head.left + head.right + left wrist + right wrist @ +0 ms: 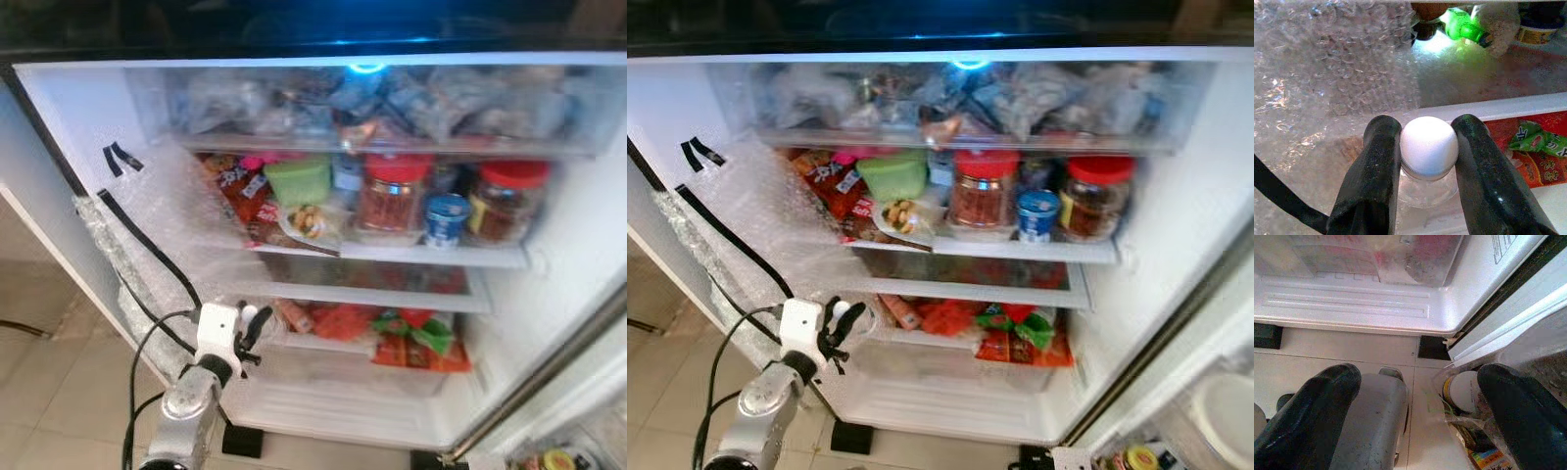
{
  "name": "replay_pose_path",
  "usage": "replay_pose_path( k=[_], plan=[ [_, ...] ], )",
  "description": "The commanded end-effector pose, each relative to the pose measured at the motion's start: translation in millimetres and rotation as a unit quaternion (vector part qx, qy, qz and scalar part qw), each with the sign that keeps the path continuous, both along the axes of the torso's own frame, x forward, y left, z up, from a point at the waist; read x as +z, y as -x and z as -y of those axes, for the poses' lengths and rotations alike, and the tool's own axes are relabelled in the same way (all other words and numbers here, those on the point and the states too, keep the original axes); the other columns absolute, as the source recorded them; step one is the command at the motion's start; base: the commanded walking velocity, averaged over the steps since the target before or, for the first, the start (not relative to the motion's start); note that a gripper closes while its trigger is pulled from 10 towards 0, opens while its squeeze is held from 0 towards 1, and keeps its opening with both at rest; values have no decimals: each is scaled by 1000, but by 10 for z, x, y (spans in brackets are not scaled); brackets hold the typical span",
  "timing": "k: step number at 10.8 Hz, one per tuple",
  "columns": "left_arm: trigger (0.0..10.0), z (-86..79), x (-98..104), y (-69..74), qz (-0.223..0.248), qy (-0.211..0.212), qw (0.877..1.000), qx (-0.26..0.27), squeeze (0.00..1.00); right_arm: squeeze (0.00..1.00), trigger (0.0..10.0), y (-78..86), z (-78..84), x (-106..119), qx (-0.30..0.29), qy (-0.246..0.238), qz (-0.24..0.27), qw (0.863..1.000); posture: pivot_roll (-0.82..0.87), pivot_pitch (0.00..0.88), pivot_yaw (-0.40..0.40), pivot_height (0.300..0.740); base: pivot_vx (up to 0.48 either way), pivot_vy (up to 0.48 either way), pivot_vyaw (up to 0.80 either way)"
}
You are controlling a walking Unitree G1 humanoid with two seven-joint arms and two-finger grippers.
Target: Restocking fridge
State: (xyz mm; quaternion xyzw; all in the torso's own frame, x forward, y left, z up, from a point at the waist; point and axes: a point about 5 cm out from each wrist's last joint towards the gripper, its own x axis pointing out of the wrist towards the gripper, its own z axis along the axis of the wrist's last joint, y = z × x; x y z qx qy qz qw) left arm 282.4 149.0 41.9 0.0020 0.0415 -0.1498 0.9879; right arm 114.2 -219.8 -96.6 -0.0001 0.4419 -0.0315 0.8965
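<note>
Wide open stands the fridge (pixel 549 294), shelves packed: two red-lidded jars (pixel 394 194), a blue-topped tub (pixel 447 217), a green container (pixel 298 179), and red snack packets (pixel 419 351) with print too blurred to read. Bubble wrap (pixel 186 225) taped in black lines the left wall. Left gripper (pixel 1422 147) reaches up from below at the lower shelf's left end, its black fingers (pixel 1374 171) clamped either side of a small clear bottle (pixel 1429 166) by its white cap. Right gripper (pixel 1415 396) hangs low over the tiled floor (pixel 1352 350), fingers spread wide apart, holding nothing.
</note>
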Motion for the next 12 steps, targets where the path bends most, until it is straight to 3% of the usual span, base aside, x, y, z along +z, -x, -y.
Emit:
replay_pose_path(
  k=[1,12],
  plan=[
    [10000,-22,27,-11,4,-2,1000,3,0,0,10000,417,-43,-137,3,-10,-85,996,-32,29,69,656,274,0,0],
    [10000,20,56,-16,-3,13,1000,-26,0,0,10000,432,-42,-140,12,-12,-90,996,-21,31,64,656,273,0,0]
  ],
)
